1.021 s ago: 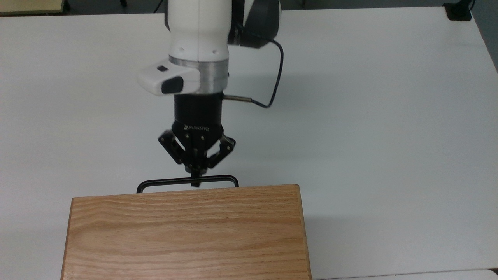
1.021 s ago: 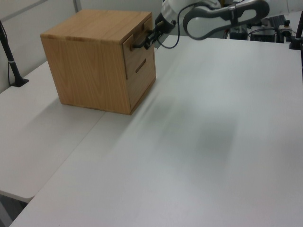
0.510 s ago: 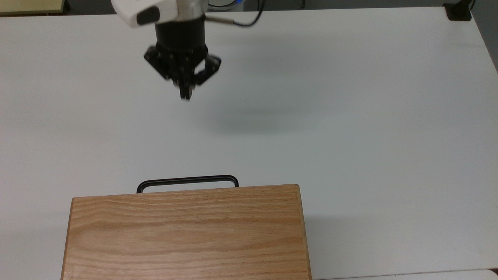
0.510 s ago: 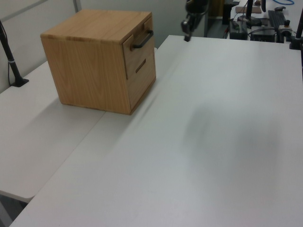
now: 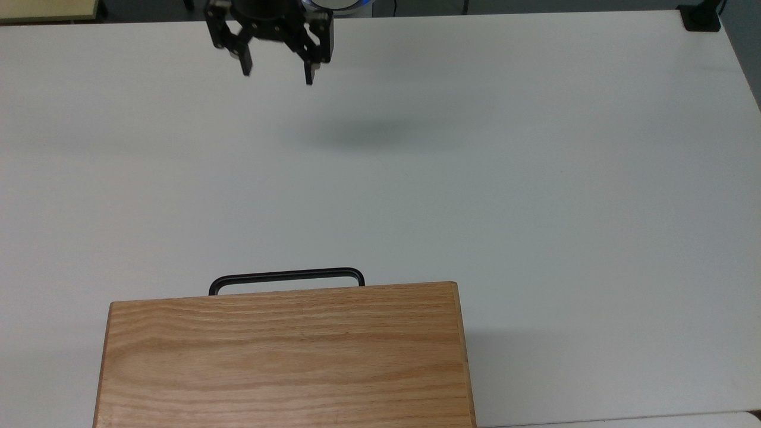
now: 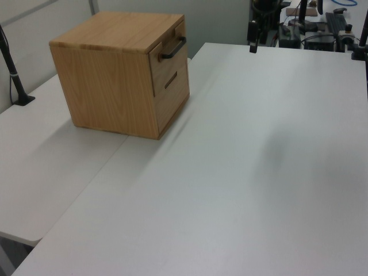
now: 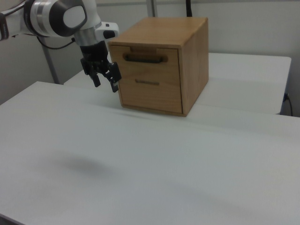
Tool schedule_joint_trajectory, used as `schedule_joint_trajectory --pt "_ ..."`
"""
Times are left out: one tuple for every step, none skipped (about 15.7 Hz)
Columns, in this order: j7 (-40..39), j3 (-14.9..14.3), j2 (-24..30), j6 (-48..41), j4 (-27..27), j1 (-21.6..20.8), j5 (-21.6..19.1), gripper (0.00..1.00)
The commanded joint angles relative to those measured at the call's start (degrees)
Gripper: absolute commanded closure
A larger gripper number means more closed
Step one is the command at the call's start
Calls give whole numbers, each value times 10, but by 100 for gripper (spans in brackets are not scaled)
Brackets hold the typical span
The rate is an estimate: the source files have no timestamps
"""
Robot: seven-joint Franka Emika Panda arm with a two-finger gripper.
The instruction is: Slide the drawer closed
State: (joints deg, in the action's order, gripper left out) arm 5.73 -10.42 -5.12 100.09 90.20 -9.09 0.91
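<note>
Evidently the drawer (image 7: 151, 58) is sitting flush in the cabinet (image 5: 285, 356) at the top view's lower left, while the pincer (image 5: 276, 70) is hanging spread, empty, at the upper left above the tabletop (image 5: 535, 178). Closing appears finished; nothing further seems needed.

You look across a broad white table (image 5: 535, 178) under even light. In the right view, a pale wall (image 7: 243, 28) stands behind it. A black post (image 6: 10, 63) rises at the left view's left.
</note>
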Motion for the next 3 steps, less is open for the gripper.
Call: schedule_joint_trajectory --pt "-13 4 22 -10 22 11 -5 0" --pt "-13 4 23 -15 20 11 -5 0" --pt "-13 4 21 -23 17 12 -5 0"
